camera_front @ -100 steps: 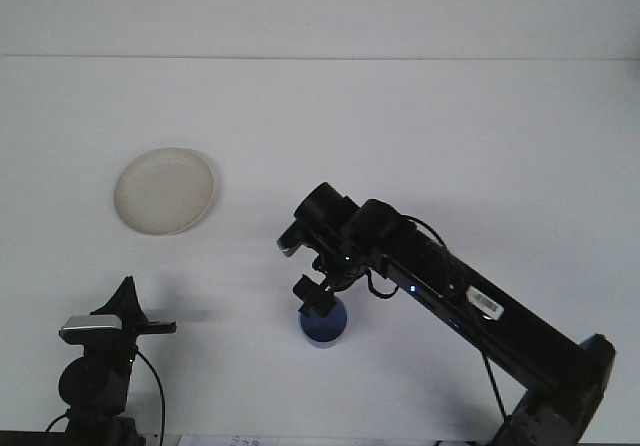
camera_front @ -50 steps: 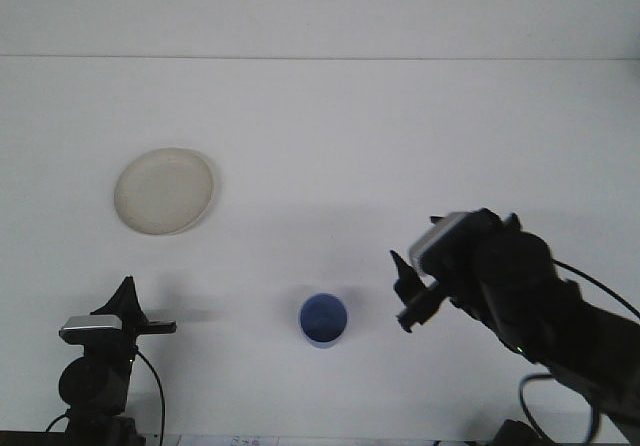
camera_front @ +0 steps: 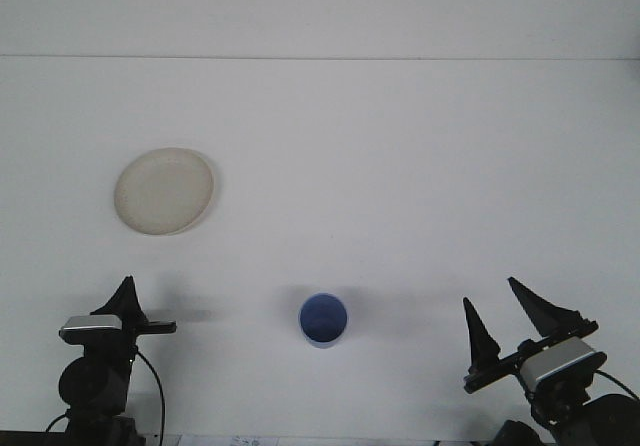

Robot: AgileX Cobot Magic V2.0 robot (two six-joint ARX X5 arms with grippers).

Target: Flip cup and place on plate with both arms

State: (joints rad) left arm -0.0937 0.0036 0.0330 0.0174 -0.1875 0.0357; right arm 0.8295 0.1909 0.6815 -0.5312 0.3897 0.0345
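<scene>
- The right gripper (camera_front: 508, 318) sits at the bottom right edge of the view, its two dark fingers spread apart and pointing up, with nothing between them.
- The left gripper (camera_front: 128, 304) sits at the bottom left edge; only one pointed fingertip (camera_front: 126, 289) shows clearly from this angle, so I cannot tell whether its fingers are spread or pressed together.
- The blue cup (camera_front: 323, 320) stands upright on the white table (camera_front: 400, 166), mouth up, between the two grippers and touching neither.
- The cream plate (camera_front: 164, 190) lies farther back on the left, well apart from the cup, its surface bare.
</scene>
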